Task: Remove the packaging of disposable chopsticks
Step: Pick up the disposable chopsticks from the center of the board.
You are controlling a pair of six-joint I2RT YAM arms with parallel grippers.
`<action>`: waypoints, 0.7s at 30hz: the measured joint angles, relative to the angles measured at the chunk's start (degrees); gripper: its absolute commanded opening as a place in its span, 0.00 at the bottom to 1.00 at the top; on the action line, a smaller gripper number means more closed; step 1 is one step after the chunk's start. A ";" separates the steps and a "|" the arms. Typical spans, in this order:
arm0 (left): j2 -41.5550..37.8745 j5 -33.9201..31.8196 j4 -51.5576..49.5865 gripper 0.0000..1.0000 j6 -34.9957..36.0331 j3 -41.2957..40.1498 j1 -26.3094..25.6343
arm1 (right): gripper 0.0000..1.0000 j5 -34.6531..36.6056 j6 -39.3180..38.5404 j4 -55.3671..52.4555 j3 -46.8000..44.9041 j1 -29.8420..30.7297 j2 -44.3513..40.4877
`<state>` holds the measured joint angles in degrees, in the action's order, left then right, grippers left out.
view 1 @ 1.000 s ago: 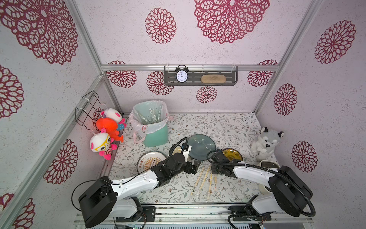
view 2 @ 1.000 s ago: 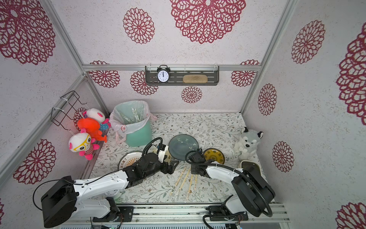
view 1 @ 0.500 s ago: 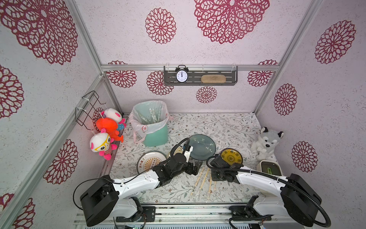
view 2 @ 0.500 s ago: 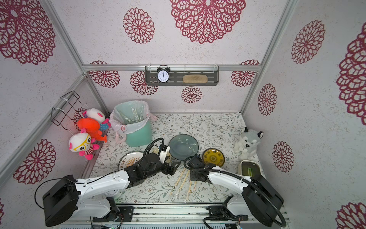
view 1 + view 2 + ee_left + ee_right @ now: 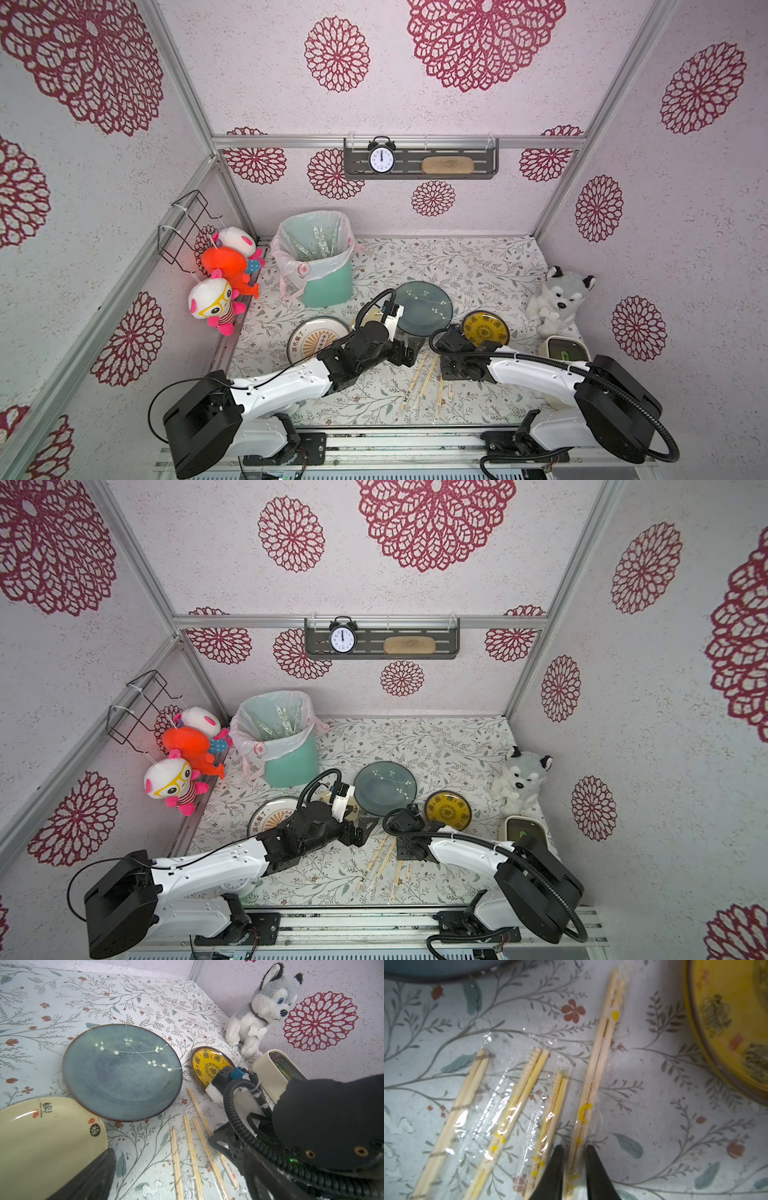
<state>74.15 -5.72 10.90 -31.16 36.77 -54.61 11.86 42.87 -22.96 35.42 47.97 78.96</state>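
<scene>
The table has a pale leafy floral print. It's boxed in by pinkish walls with big red flower medallions and aluminium posts in the corners. A grey shelf on the back wall, upper middle in both top views, carries an alarm clock and a tan oval block.

Containers: the teal bin, left of centre, has a pinkish-white liner with a few clear wrappers inside. A cream box with something green in it sits at the right edge, just below the husky plush. There are three plates mid-frame: a blue-grey plate, a yellow plate and a cream plate.

The chopsticks lie in the lower middle, below the blue-grey plate. It's four pairs, roughly parallel, each in its clear sleeve.

In the right wrist view the right gripper has a finger on either side of the rightmost pair, close against the plastic. I honestly can't tell if it's actually pinching. The left gripper hovers just left of the sticks' upper ends, spread wide with nothing in it.

In the left wrist view the right arm fills the lower right of the frame, covering part of the yellow plate and the cream box. Plush toys hang at the left wall under a wire rack.
</scene>
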 measured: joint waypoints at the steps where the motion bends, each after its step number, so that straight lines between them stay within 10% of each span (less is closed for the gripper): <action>1: -0.09 0.02 0.00 0.98 0.00 -0.09 0.00 | 0.29 0.02 0.24 0.20 -0.11 -0.24 -0.09; 21: 0.46 0.07 1.49 0.98 -0.11 -0.20 0.00 | 0.00 1.66 -0.94 3.10 -0.92 -5.35 0.28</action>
<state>74.61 -5.65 12.38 -31.27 36.58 -54.61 13.52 41.93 -19.86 34.50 42.61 79.24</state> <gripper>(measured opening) 0.977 0.055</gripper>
